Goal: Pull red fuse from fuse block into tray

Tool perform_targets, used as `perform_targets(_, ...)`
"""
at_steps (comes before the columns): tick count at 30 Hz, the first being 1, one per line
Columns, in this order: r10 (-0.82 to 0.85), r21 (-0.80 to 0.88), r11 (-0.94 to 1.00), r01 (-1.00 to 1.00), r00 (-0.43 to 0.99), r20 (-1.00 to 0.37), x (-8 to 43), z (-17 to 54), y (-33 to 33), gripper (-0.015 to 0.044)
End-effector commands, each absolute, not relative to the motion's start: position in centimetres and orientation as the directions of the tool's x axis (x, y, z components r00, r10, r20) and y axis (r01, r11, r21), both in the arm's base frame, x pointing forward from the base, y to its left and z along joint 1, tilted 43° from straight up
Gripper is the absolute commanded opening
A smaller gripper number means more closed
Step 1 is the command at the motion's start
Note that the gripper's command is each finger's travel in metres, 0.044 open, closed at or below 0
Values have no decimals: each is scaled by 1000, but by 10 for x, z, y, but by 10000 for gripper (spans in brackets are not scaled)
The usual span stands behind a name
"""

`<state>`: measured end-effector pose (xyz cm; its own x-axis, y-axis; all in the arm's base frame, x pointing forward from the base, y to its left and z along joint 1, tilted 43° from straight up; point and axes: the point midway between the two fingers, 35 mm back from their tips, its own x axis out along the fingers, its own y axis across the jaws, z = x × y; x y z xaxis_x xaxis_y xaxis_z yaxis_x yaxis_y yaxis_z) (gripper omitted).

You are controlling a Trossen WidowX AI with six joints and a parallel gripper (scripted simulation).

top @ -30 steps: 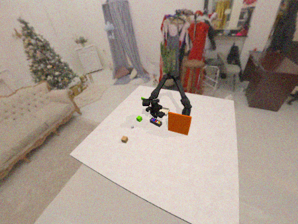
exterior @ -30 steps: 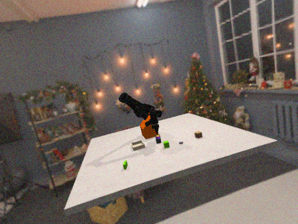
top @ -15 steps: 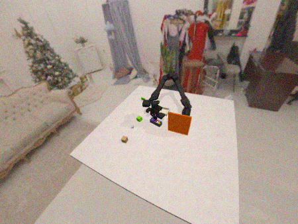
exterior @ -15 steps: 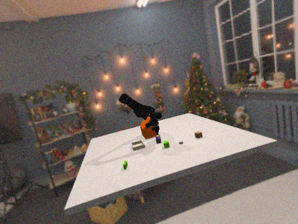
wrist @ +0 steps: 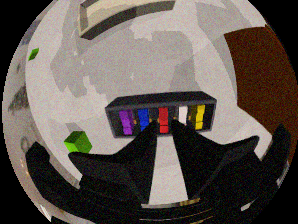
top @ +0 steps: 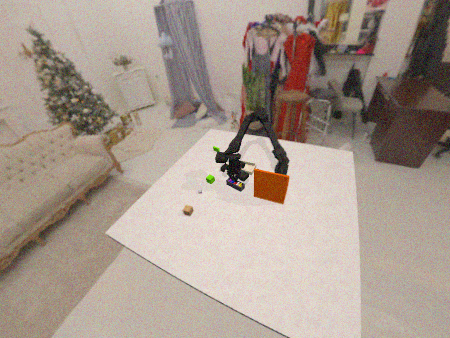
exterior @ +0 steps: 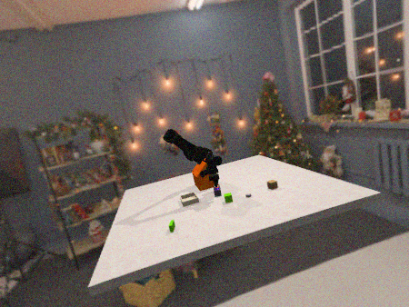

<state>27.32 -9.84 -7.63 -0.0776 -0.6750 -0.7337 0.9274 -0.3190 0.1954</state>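
The dark fuse block (top: pixel 235 186) (exterior: pixel 217 193) (wrist: pixel 160 99) stands on the table. In the wrist view its row shows a purple fuse (wrist: pixel 126 122), a blue fuse (wrist: pixel 143 120), the red fuse (wrist: pixel 163 114) in the middle, a white fuse (wrist: pixel 182 114) and a yellow fuse (wrist: pixel 200 117). The red fuse sits in its slot. My gripper (top: pixel 234 178) (exterior: pixel 216 184) (wrist: pixel 165 122) is open by a narrow gap, with nothing held. Its fingertips are close above the block, seen left and right of the red fuse; their exact height is unclear. The tray (exterior: pixel 191 203) (wrist: pixel 131 17) is empty.
An orange panel (top: pixel 271 186) (exterior: pixel 200 178) (wrist: pixel 260 65) stands upright beside the block. A green cube (top: pixel 210 179) (exterior: pixel 228 198) (wrist: pixel 75 145) is on the block's other side. Farther off are another green piece (top: pixel 216 149) (exterior: pixel 172 225) (wrist: pixel 33 54), a brown cube (top: pixel 188 210) (exterior: pixel 272 184) and a small grey object (exterior: pixel 248 195).
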Motion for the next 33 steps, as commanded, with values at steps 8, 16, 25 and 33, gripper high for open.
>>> perform_targets(8,-678,193,-316,929,-78,-731,272,-81,-103,74)
perform_targets(16,-678,193,-316,929,-78,-731,272,-85,-106,74)
perform_targets(25,-675,195,-319,927,-78,-733,272,-84,-105,21)
perform_targets(33,-675,195,-319,927,-78,-733,272,-83,-105,0)
